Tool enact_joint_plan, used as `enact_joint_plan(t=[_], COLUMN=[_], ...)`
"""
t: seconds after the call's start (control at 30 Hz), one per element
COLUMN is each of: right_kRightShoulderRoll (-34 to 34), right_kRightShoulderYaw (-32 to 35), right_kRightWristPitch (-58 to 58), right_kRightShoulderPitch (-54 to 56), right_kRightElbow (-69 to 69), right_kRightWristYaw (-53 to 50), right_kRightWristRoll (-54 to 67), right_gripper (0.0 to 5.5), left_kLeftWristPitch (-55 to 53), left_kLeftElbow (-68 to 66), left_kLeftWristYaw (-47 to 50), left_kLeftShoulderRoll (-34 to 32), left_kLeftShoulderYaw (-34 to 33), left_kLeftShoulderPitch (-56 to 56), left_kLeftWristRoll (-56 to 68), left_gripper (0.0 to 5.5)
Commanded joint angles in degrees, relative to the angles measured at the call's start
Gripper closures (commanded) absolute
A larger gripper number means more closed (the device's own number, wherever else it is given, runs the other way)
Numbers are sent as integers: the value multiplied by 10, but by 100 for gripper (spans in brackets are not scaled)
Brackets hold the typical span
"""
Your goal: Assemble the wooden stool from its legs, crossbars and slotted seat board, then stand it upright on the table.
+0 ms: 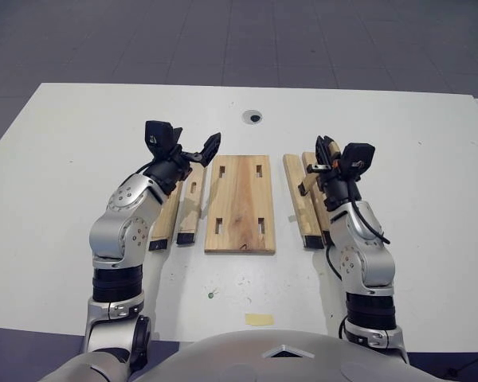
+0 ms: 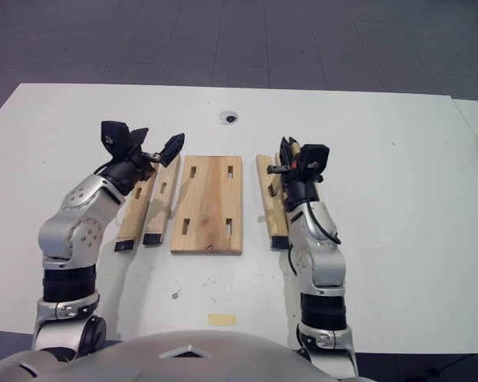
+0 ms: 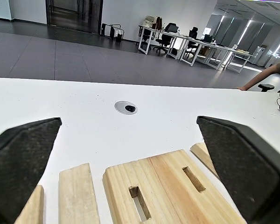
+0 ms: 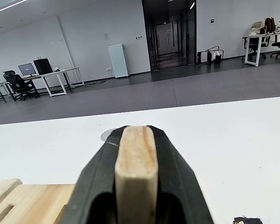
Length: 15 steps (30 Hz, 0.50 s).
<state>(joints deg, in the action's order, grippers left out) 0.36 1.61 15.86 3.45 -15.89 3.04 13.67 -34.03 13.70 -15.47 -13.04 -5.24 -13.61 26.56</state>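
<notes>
White table (image 1: 64, 159), bearing a slotted seat board (image 1: 239, 203) laid flat between the two grippers. Left legs (image 1: 190, 208), a pair, lie beneath the left gripper (image 1: 190, 147), whose fingers are spread wide. Right legs (image 1: 300, 199), a pair, lie just beside the right gripper (image 1: 327, 151), which pinches the end of a wooden bar (image 4: 136, 172).

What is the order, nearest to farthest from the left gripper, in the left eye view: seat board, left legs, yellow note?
1. left legs, beneath the left gripper.
2. seat board, at the centre.
3. yellow note, by the table near edge.
</notes>
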Motion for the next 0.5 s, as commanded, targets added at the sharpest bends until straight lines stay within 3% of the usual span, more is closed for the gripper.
enact_joint_plan(t=[0.03,0.5], right_kRightShoulderRoll=[12,17], right_kRightShoulderYaw=[7,11], right_kRightWristPitch=[8,-4], right_kRightShoulderPitch=[4,-14], right_kRightElbow=[-24,-6], right_kRightWristYaw=[-9,-10], right_kRightWristRoll=[14,17], right_gripper=[509,509], left_kLeftWristPitch=[3,4], left_kLeftElbow=[-7,-14], left_kLeftWristYaw=[-3,-9], left_kLeftShoulderRoll=[0,-4], left_kLeftShoulderYaw=[1,2], left_kLeftShoulderPitch=[-3,-7], left_kLeftWristRoll=[-5,-9], left_gripper=[10,10])
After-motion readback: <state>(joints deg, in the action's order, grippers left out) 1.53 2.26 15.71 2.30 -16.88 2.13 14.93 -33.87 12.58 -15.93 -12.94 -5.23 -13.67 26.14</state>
